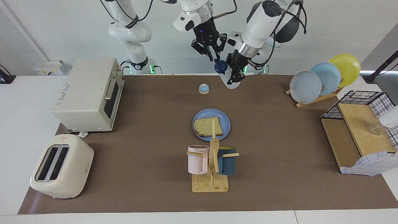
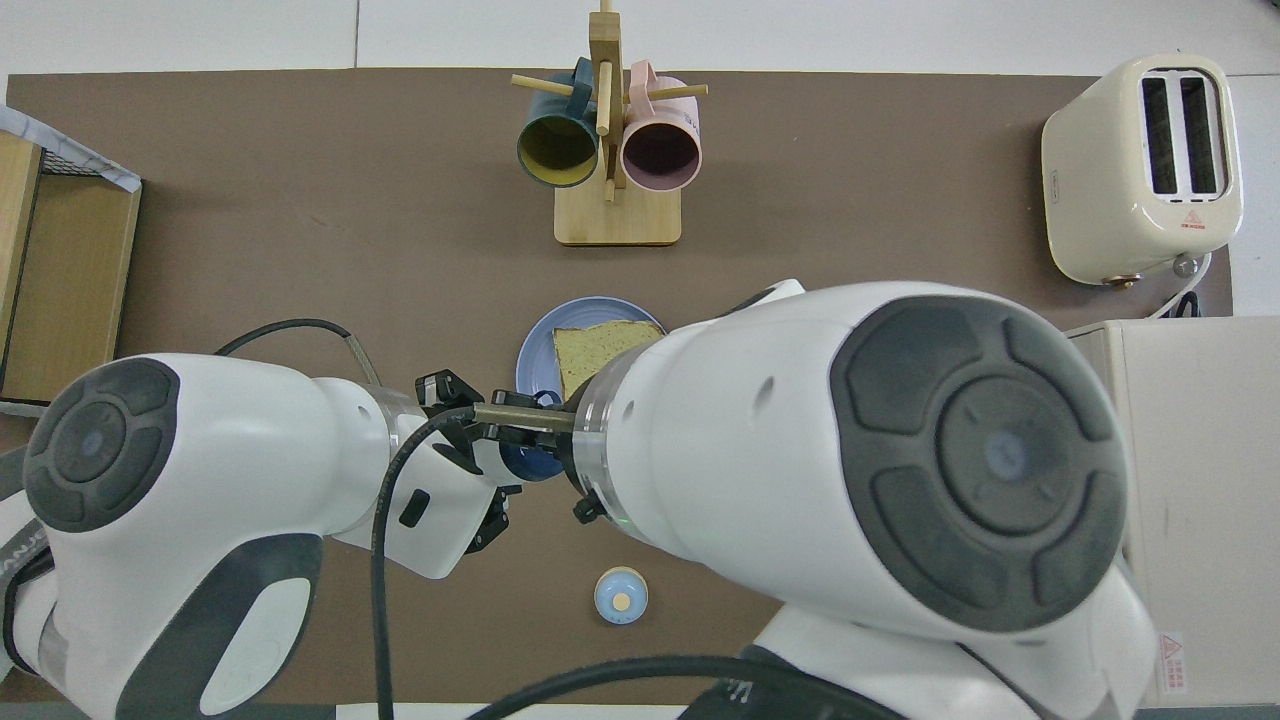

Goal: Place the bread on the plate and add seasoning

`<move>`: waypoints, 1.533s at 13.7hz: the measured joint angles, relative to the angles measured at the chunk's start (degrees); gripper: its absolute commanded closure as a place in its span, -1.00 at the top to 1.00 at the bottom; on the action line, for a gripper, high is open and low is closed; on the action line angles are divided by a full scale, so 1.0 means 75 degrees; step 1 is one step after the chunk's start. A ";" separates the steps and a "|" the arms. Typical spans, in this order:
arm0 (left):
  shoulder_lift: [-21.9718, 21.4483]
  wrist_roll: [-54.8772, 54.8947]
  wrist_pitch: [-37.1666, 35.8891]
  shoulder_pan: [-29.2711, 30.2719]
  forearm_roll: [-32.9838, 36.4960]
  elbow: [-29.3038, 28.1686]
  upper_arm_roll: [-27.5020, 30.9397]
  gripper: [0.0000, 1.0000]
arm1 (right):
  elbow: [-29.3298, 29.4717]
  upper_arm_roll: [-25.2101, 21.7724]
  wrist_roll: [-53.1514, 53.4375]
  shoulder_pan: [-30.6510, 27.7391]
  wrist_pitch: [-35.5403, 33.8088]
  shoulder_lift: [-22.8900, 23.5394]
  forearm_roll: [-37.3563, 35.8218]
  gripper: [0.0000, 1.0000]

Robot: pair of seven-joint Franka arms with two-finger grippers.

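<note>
The bread (image 1: pixel 207 127) lies flat on the blue plate (image 1: pixel 226 120) in the middle of the table, between the mug tree and the bell; both also show in the overhead view, bread (image 2: pixel 600 345) and plate (image 2: pixel 535 350). My left gripper (image 1: pixel 234 76) is shut on the seasoning bottle (image 1: pixel 231 84) and holds it tilted in the air over the table, just on the robots' side of the plate. The bottle's navy cap (image 1: pixel 220 67) points toward my right gripper (image 1: pixel 214 57), which hangs just above the cap. In the overhead view only the cap (image 2: pixel 525 462) shows, beside the left gripper (image 2: pixel 470 455); the right gripper is in sight at the end of its arm.
A small blue-domed bell (image 1: pixel 203 89) stands nearer to the robots than the plate. A wooden mug tree (image 1: pixel 213 161) with a pink and a dark-blue mug stands farther out. A toaster oven (image 1: pixel 90 93) and a toaster (image 1: pixel 62 168) are at the right arm's end. A plate rack (image 1: pixel 323 77) and a wire shelf (image 1: pixel 357 133) are at the left arm's end.
</note>
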 measured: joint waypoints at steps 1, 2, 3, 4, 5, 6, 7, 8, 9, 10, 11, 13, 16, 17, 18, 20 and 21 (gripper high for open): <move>0.0000 -0.0002 0.0000 0.0000 0.0000 -0.0001 0.0000 -1.00 | -0.0023 0.0000 0.0000 0.0000 0.0032 0.0000 0.0000 -0.43; 0.0000 -0.0004 0.0000 0.0000 0.0000 -0.0001 0.0001 -1.00 | -0.0061 0.0001 0.0000 0.0000 0.0067 0.0000 0.0000 -0.47; 0.0000 -0.0005 0.0000 0.0000 0.0000 -0.0002 0.0003 -1.00 | -0.0102 0.0001 0.0000 0.0000 0.0098 0.0000 0.0000 -0.53; 0.0000 -0.0006 0.0001 0.0001 0.0000 -0.0002 0.0004 -1.00 | -0.0138 0.0002 0.0000 0.0001 0.0132 0.0001 0.0000 -0.57; 0.0000 -0.0006 0.0001 0.0001 0.0000 -0.0003 0.0004 -1.00 | -0.0154 0.0002 0.0000 0.0000 0.0143 0.0001 0.0000 -0.58; 0.0000 -0.0007 0.0001 0.0000 0.0000 -0.0005 0.0002 -1.00 | -0.0156 0.0004 0.0000 0.0002 0.0161 0.0000 0.0000 -0.63; 0.0000 -0.0008 0.0001 0.0001 0.0000 -0.0007 0.0002 -1.00 | -0.0156 0.0005 0.0000 0.0003 0.0162 0.0000 0.0000 -0.70; 0.0000 -0.0009 0.0001 0.0000 0.0000 -0.0008 0.0000 -1.00 | -0.0155 0.0007 0.0000 0.0003 0.0173 0.0000 0.0000 -0.72; 0.0000 -0.0012 0.0001 0.0001 0.0000 -0.0008 0.0000 -1.00 | -0.0155 0.0008 0.0000 0.0003 0.0174 0.0000 0.0000 -0.75; 0.0000 -0.0019 0.0003 0.0001 -0.0001 -0.0013 0.0002 -1.00 | -0.0153 0.0008 0.0000 0.0002 0.0175 0.0000 0.0000 -0.82; 0.0000 -0.0023 0.0005 0.0001 -0.0004 -0.0015 0.0003 -1.00 | -0.0153 0.0008 0.0000 0.0002 0.0178 0.0000 0.0000 -1.00; -0.0002 -0.0033 0.0018 0.0002 -0.0010 -0.0016 0.0006 -1.00 | -0.0141 0.0008 0.0002 0.0002 0.0191 0.0000 0.0000 -1.00; -0.0004 -0.0061 0.0066 0.0002 -0.0014 -0.0016 0.0008 -1.00 | -0.0137 -0.0005 0.0331 -0.0004 0.0250 0.0005 0.0010 -1.00; -0.0004 -0.0075 0.0095 0.0004 -0.0015 -0.0015 0.0013 -1.00 | -0.0137 -0.0019 0.0474 -0.0003 0.0306 0.0013 0.0017 -1.00; -0.0005 -0.0083 0.0130 0.0005 -0.0017 -0.0015 0.0018 -1.00 | -0.0137 -0.0077 0.0594 0.0007 0.0347 0.0020 0.0119 -1.00; -0.0018 -0.0104 0.0233 0.0006 -0.0050 0.0022 0.0023 -1.00 | -0.0133 -0.0486 0.0657 0.0068 0.0386 0.0017 0.0883 -1.00; -0.0027 -0.0120 0.0275 0.0006 -0.0080 0.0074 0.0020 -1.00 | -0.0134 -0.0734 0.0657 0.0082 0.0386 0.0026 0.1256 -1.00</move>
